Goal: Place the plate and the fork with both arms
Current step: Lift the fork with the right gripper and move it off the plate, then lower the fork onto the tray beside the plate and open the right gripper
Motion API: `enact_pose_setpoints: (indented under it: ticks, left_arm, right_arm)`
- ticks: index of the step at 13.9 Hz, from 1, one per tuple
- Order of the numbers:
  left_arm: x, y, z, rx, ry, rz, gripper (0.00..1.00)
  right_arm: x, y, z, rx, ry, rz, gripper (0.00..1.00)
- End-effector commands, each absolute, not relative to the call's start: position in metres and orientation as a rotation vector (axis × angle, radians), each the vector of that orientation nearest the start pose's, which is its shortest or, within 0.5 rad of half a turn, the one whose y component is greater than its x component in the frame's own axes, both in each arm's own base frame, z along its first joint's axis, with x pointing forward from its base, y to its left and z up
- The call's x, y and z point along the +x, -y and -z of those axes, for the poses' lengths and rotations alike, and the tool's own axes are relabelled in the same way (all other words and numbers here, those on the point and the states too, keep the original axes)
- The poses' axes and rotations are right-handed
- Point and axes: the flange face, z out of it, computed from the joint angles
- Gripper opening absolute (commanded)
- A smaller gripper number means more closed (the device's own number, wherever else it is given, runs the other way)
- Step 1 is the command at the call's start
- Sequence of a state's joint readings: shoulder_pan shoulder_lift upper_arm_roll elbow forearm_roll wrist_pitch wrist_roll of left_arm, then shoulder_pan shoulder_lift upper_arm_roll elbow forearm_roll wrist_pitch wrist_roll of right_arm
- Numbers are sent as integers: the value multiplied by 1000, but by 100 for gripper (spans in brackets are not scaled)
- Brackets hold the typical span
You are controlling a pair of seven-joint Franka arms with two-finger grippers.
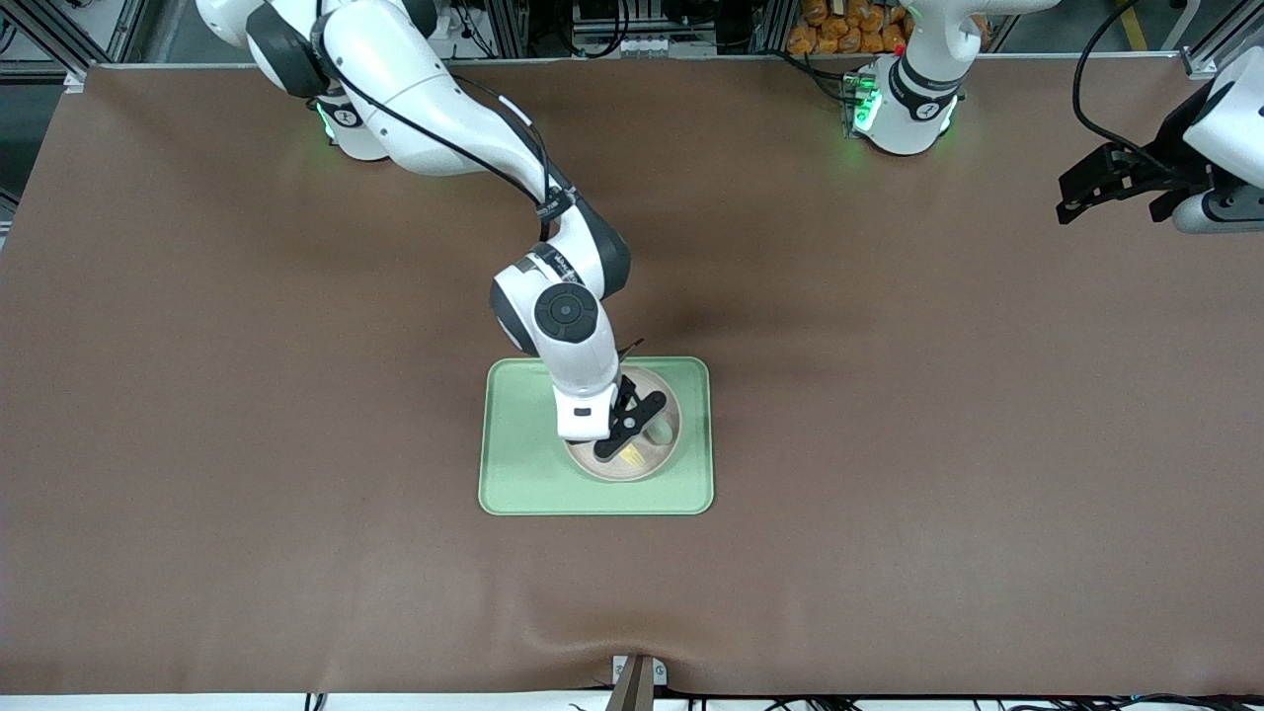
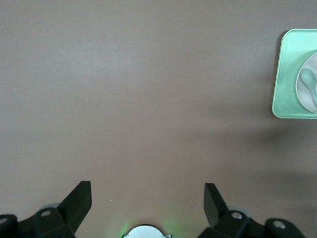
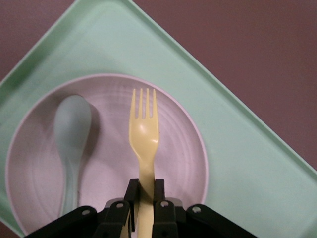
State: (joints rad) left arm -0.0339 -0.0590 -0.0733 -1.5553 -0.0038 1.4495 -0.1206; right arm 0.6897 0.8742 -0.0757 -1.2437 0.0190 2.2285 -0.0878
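A brown tabletop [image 1: 296,444] fills our front view, with a light-green tray [image 1: 513,474] at its middle. On the tray sits the plate [image 1: 604,468], and in the plate lies a pale grey-green spoon [image 3: 72,144]. Our right claw [image 1: 625,446] hovers low over the plate, clenched on the handle of the fork [image 3: 143,134]; the wrist view shows the tines pointing away from the claw, over the plate's middle, just beside the spoon but apart from it.

Our left claw [image 1: 1086,193] waits up at about two o'clock in the front view, over the left arm's end of the tabletop, released, its fingers [image 2: 77,201] spread wide with nothing between them.

We judge the step in hand to be moving the fork off the plate. To do it well, we should lower until the fork is nearly flat on the tray beside the plate, keep it clear of the spoon, let go only when it is supported, then lift straight up so the fingers do not drag it.
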Motion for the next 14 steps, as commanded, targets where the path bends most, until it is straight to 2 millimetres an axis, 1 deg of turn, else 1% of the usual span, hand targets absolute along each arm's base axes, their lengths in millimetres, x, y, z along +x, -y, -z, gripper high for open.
enact_pose_setpoints:
  ticks: [1, 2, 3, 5, 6, 7, 8, 9, 11, 12, 14]
  left_arm:
    - [518, 62, -657, -3150, 41, -73, 100]
    - [517, 61, -660, -3150, 41, -63, 100]
    - [516, 60, -661, -3152, 45, -61, 100]
    - [517, 56, -660, -3149, 55, -63, 100]
    - [520, 56, -659, -3145, 56, -62, 100]
    - [521, 54, -658, -3146, 61, -60, 100]
    - [521, 53, -658, -3143, 61, -57, 100]
    - [521, 51, -658, -3143, 64, -57, 100]
    - [519, 52, -660, -3140, 57, -53, 100]
    - [516, 53, -661, -3139, 47, -60, 100]
    - [514, 56, -661, -3137, 30, -75, 100]
  right_arm:
    - [623, -429, -265, -2997, 961, 124, 7]
    - [624, -417, -263, -3011, 930, 101, 7]
    - [626, -404, -265, -3021, 899, 88, 6]
    - [626, -381, -263, -3042, 858, 56, 7]
    - [625, -370, -260, -3052, 836, 32, 7]
    - [621, -364, -254, -3074, 785, -1, 7]
    - [621, -350, -250, -3094, 711, -17, 7]
    - [622, -341, -246, -3103, 670, -28, 7]
    - [620, -343, -240, -3134, 522, -34, 7]
    - [617, -348, -237, -3146, 464, -32, 7]
    - [618, -348, -234, -3147, 427, -21, 7]
